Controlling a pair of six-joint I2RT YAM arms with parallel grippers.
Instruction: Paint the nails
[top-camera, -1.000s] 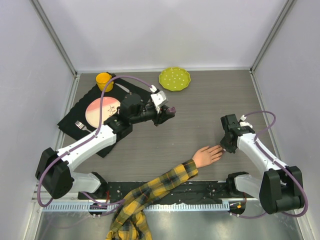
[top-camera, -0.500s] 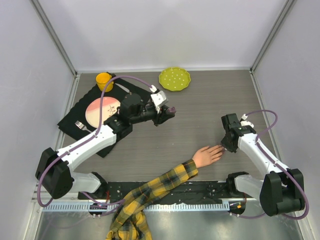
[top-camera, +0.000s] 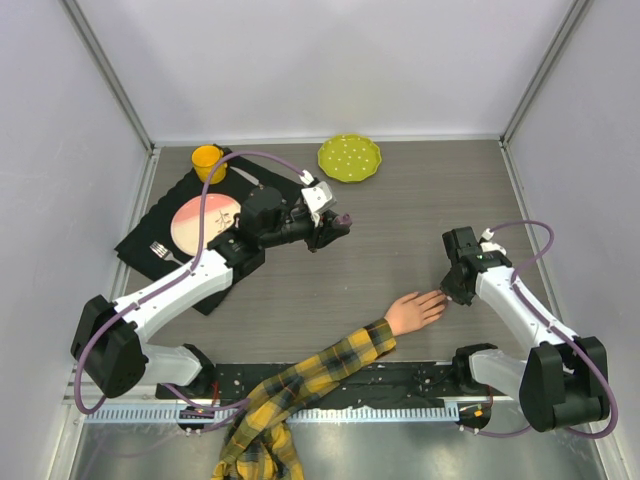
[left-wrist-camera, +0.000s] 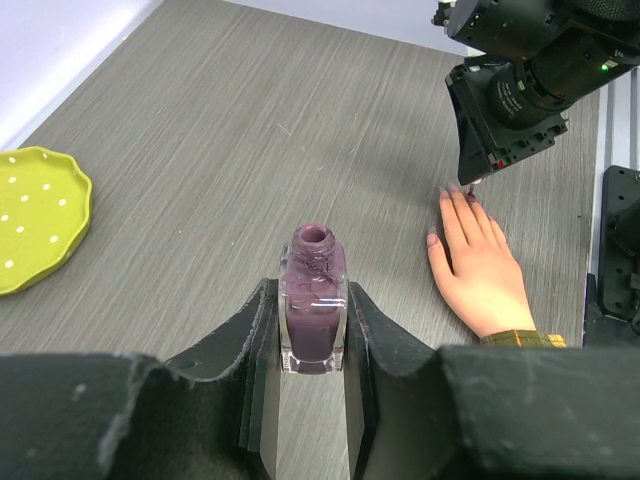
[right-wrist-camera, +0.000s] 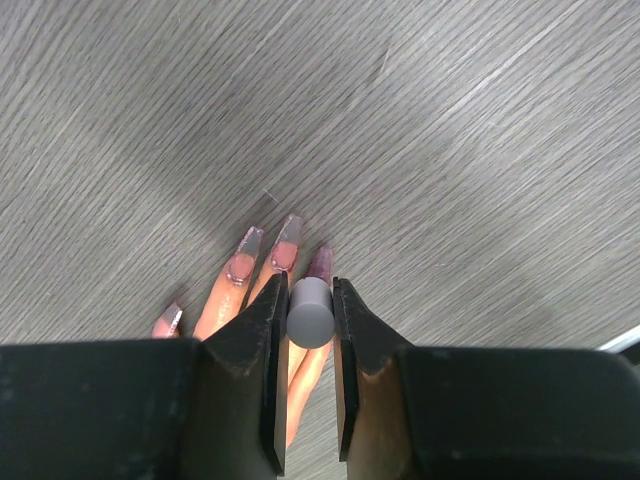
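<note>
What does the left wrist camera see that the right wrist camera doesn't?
Only the left wrist view: the open polish bottle clamped in the left gripper, the spotted green plate, and the right gripper seen from outside, above the fingertips. Only the right wrist view: the nails close up, one darker purple than the rest, and a round grey knob pinched in that gripper. Both: the mannequin hand lying flat on the grey wooden table.
</note>
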